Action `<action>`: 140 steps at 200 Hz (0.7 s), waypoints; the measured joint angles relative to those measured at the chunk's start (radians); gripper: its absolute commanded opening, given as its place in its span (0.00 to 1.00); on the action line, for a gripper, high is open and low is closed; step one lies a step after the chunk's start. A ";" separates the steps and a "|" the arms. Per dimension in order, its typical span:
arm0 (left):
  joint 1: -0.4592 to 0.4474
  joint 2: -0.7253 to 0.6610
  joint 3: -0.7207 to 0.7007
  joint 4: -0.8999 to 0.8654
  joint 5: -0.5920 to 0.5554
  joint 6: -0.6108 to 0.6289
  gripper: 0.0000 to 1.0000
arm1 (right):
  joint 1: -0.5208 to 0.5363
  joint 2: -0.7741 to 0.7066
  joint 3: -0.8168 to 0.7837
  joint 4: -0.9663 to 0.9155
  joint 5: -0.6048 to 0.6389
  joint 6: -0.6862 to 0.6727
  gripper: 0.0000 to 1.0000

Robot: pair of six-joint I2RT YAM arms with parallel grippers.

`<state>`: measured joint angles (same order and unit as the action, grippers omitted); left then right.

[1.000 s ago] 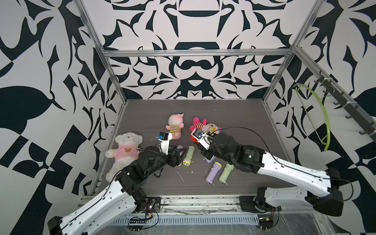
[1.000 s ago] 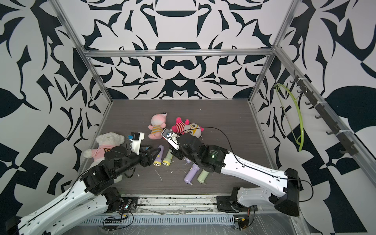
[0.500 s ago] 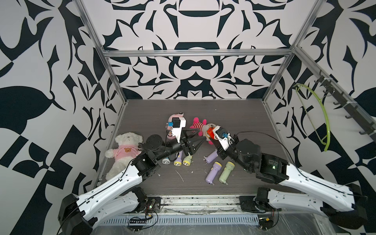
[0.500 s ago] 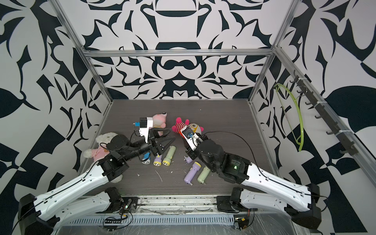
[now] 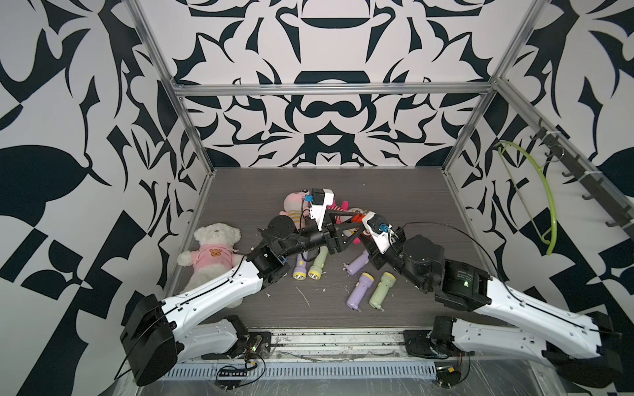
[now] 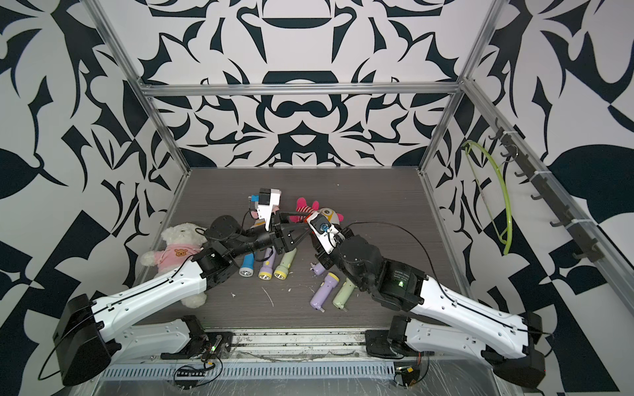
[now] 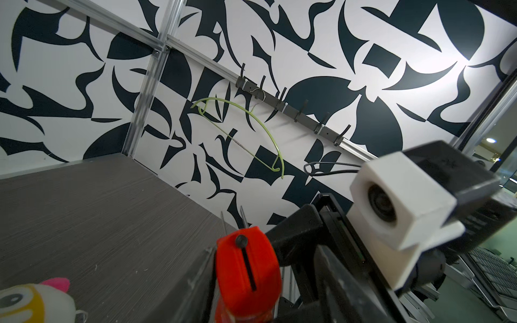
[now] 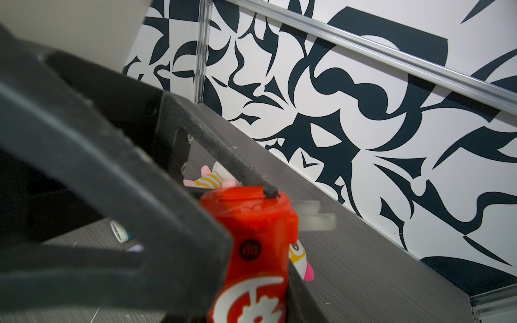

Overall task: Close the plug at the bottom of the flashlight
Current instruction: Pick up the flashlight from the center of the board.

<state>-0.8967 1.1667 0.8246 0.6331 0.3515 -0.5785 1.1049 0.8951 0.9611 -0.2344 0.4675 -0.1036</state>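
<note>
**Flashlight** (image 8: pixel 257 246): red, held raised above the tabletop (image 5: pixel 394 192) between the two arms, with its bottom end turned toward the left arm. The body is clamped by the right tool (image 5: pixel 361 224), whose jaws are closed part-way onto it.

**Plug** (image 8: pixel 316 216): pale prongs are seen standing out from the bottom end in the right wrist view. A black knob (image 7: pixel 241 240) is seen in a slot on the end face, at the slot's end nearest the prongs. The plug is judged not yet closed.

**Left tool** (image 6: pixel 302 231): the jaws are part-open and set either side of the flashlight's bottom end. Neither fingertip (image 8: pixel 251 176) is at the knob. Contact with the prongs cannot be told, and no firm grip can be confirmed.

**Progress (judgement):** pick-up and presentation are done, and the closing itself is left. The prongs are to be driven flush into the base, possibly by way of the knob, while the body is steadied by the right tool.

**Surroundings:** other flashlights (image 5: pixel 381 289) are seen lying on the tabletop below. A teddy (image 5: pixel 214 250) is seen beside the left arm.
</note>
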 measured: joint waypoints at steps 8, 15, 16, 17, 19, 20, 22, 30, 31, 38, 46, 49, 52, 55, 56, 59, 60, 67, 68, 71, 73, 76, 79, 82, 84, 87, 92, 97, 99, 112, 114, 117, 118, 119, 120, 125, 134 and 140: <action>-0.004 0.000 0.000 -0.005 -0.011 0.008 0.43 | 0.000 0.000 0.000 0.002 0.000 0.000 0.00; -0.008 0.000 0.000 -0.008 -0.019 0.010 0.43 | 0.001 0.000 0.000 0.005 0.000 0.000 0.00; -0.008 0.000 0.000 -0.008 -0.019 0.011 0.43 | 0.001 0.000 0.000 0.005 0.000 0.000 0.00; -0.008 0.000 0.000 -0.009 -0.021 0.011 0.43 | 0.001 0.000 0.000 0.005 0.000 0.000 0.00; -0.009 0.001 0.000 -0.009 -0.023 0.010 0.43 | 0.001 0.000 0.000 0.006 -0.001 0.000 0.00; -0.010 0.001 0.000 -0.010 -0.024 0.011 0.43 | 0.001 0.000 0.000 0.006 -0.001 0.000 0.00; -0.011 0.002 0.001 -0.010 -0.027 0.011 0.43 | 0.001 0.000 0.000 0.006 -0.002 0.000 0.00; -0.017 0.004 0.003 -0.014 -0.037 0.015 0.43 | 0.001 0.000 0.001 0.008 -0.002 0.000 0.00; -0.018 0.005 0.004 -0.016 -0.039 0.018 0.43 | 0.001 0.000 0.001 0.008 -0.001 0.000 0.00; -0.024 0.008 0.010 -0.023 -0.046 0.023 0.43 | 0.001 0.000 0.001 0.008 -0.001 0.000 0.00; -0.032 0.013 0.016 -0.031 -0.057 0.029 0.43 | 0.001 0.000 0.002 0.008 0.000 -0.001 0.00; -0.035 0.015 0.018 -0.034 -0.061 0.032 0.43 | 0.001 0.000 0.002 0.008 0.000 -0.001 0.00; -0.037 0.017 0.020 -0.035 -0.064 0.034 0.43 | 0.001 0.000 0.003 0.008 0.000 -0.001 0.00; -0.041 0.019 0.023 -0.040 -0.068 0.038 0.43 | 0.001 0.000 0.004 0.008 -0.001 -0.001 0.00; -0.042 0.021 0.024 -0.041 -0.069 0.040 0.43 | 0.001 0.000 0.004 0.008 -0.001 -0.001 0.00; -0.045 0.022 0.026 -0.044 -0.072 0.043 0.43 | 0.001 0.001 0.006 0.008 -0.001 -0.002 0.00; -0.047 0.023 0.027 -0.047 -0.074 0.046 0.43 | 0.001 0.001 0.006 0.008 -0.001 -0.002 0.00; -0.055 0.027 0.033 -0.056 -0.085 0.057 0.43 | 0.002 0.002 0.009 0.008 -0.003 -0.003 0.00; -0.056 0.027 0.034 -0.058 -0.086 0.058 0.43 | 0.002 0.002 0.009 0.008 -0.003 -0.003 0.00; -0.060 0.028 0.036 -0.060 -0.092 0.060 0.43 | 0.002 0.002 0.012 0.005 -0.002 -0.006 0.00; -0.062 0.029 0.038 -0.064 -0.096 0.063 0.43 | 0.002 0.002 0.013 0.004 -0.002 -0.006 0.00; -0.066 0.029 0.041 -0.069 -0.102 0.068 0.43 | 0.003 0.002 0.014 0.002 -0.001 -0.008 0.00; -0.068 0.029 0.044 -0.074 -0.107 0.071 0.43 | 0.003 0.002 0.014 0.000 -0.001 -0.008 0.00; -0.071 0.029 0.047 -0.079 -0.114 0.076 0.43 | 0.003 0.002 0.015 -0.001 0.000 -0.009 0.00; -0.074 0.029 0.049 -0.082 -0.120 0.079 0.43 | 0.003 0.002 0.016 -0.002 0.000 -0.010 0.00; -0.077 0.029 0.051 -0.087 -0.126 0.082 0.43 | 0.003 0.002 0.017 -0.003 0.001 -0.012 0.00; -0.082 0.029 0.056 -0.094 -0.135 0.089 0.42 | 0.003 0.002 0.018 -0.007 0.002 -0.014 0.00; -0.087 0.029 0.061 -0.102 -0.147 0.097 0.39 | 0.003 0.002 0.018 -0.008 0.003 -0.016 0.00; -0.089 0.029 0.063 -0.104 -0.150 0.098 0.37 | 0.003 0.002 0.019 -0.008 0.003 -0.017 0.00; -0.101 0.029 0.069 -0.120 -0.176 0.118 0.23 | 0.003 -0.001 0.019 -0.015 0.005 -0.026 0.00; -0.103 0.029 0.071 -0.123 -0.182 0.117 0.21 | 0.003 -0.001 0.019 -0.015 0.006 -0.027 0.00; -0.106 0.029 0.072 -0.127 -0.188 0.122 0.18 | 0.003 -0.001 0.019 -0.019 0.009 -0.028 0.00; -0.108 0.029 0.073 -0.128 -0.189 0.126 0.17 | 0.003 -0.002 0.019 -0.020 0.010 -0.029 0.00; -0.109 0.029 0.073 -0.129 -0.192 0.130 0.16 | 0.003 -0.002 0.019 -0.021 0.010 -0.031 0.00; -0.110 0.029 0.073 -0.130 -0.195 0.128 0.15 | 0.003 -0.003 0.019 -0.021 0.011 -0.031 0.00; -0.114 0.029 0.074 -0.136 -0.203 0.138 0.13 | 0.003 -0.005 0.020 -0.026 0.013 -0.036 0.00; -0.117 0.029 0.075 -0.149 -0.215 0.138 0.08 | 0.003 -0.004 0.021 -0.032 0.016 -0.036 0.00; -0.118 0.029 0.075 -0.153 -0.218 0.143 0.06 | 0.003 -0.003 0.021 -0.038 0.016 -0.039 0.00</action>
<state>-1.0149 1.1961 0.8993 0.4797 0.1337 -0.4358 1.1076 0.8917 0.9817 -0.2726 0.4839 -0.1425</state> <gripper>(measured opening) 0.320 0.373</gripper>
